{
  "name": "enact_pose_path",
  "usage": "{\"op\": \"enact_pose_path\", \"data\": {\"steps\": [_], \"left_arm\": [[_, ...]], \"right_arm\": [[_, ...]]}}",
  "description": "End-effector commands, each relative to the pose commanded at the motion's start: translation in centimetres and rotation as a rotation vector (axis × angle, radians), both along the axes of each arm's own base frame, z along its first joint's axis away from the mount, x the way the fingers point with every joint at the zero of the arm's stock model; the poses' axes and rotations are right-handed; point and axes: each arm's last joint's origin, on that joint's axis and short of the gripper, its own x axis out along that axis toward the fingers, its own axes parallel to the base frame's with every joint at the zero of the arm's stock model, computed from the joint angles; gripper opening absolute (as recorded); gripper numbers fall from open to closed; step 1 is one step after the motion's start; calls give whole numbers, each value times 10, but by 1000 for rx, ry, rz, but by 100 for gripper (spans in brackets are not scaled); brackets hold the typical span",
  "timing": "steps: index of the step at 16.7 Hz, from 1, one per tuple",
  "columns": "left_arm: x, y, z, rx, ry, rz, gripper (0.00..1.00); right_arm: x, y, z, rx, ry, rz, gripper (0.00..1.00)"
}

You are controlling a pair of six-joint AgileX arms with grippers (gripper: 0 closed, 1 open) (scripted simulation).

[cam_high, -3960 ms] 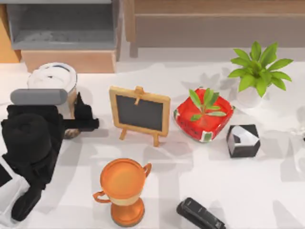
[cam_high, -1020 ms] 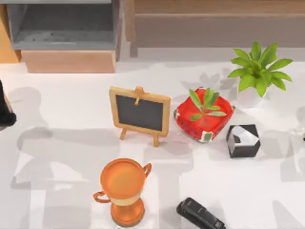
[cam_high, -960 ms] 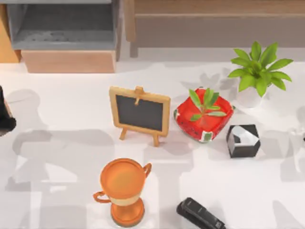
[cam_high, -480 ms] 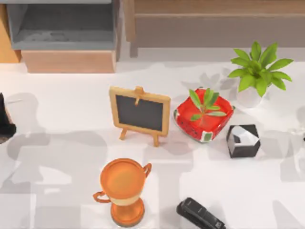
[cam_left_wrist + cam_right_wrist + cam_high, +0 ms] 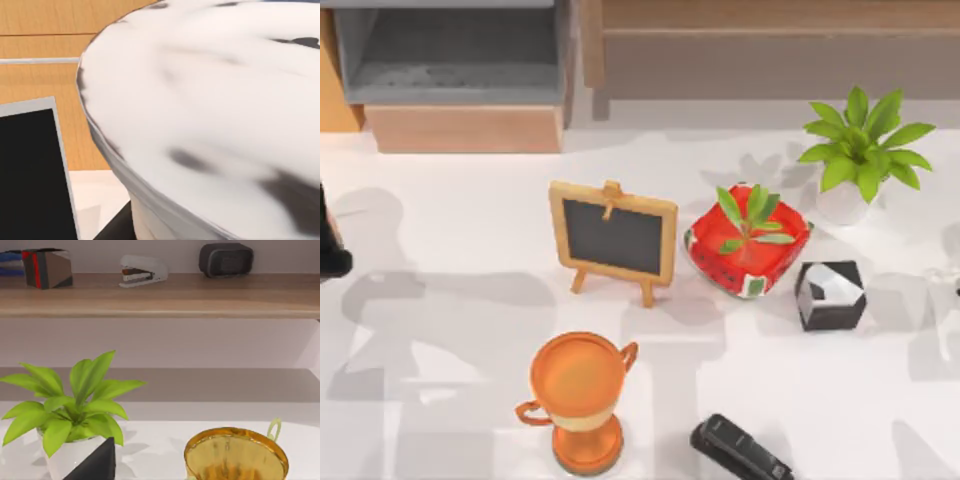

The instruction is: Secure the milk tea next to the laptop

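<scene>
Where the table meets the top view's left edge, a dark bit of the left gripper point(image 5: 330, 255) pokes in. I cannot tell if it is grasping anything or let go. Its wrist camera sits right up against the white round lid of the one milk tea point(image 5: 210, 125), so the cup is very close to this gripper. Just beside the cup is one laptop point(image 5: 30, 175) with a black screen and a grey rim. Farther out on the white table point(image 5: 470, 300) stands one small chalkboard point(image 5: 613, 240). Near the front is one orange trophy cup point(image 5: 578, 395), and one black remote control lies at the front edge. There are two plants. One grows in a red pot point(image 5: 748, 245) and one in a white pot point(image 5: 855, 160). One black and white cube point(image 5: 830, 293) sits in front of the white pot, just beside the red pot. The right arm's wrist camera looks at a wooden shelf point(image 5: 200, 302). It holds one white stapler point(image 5: 144, 270), one dark box point(image 5: 226, 259) that may be a speaker, and one coloured box point(image 5: 47, 267).
</scene>
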Motion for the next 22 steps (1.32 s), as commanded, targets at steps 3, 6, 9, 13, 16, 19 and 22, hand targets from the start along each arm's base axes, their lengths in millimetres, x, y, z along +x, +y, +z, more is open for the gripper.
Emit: {"op": "enact_pose_path", "data": {"steps": [3,6,9,13,16,19,22], "left_arm": [[5,1,5,3,-65,-2,0],[7,2,1,1,-82,0,0],[3,2,-15,-7,-27,2,0],[-6,0,-33,-23,70,5,0],[-6,0,-33,-23,70,5,0],[-6,0,-33,-23,70,5,23],[-6,0,-33,-23,70,5,45]], "right_arm": [[0,0,0,0,0,0,100],[0,0,0,0,0,0,100],[0,0,0,0,0,0,100],[0,0,0,0,0,0,100],[0,0,0,0,0,0,100],[0,0,0,0,0,0,100],[0,0,0,0,0,0,100]]}}
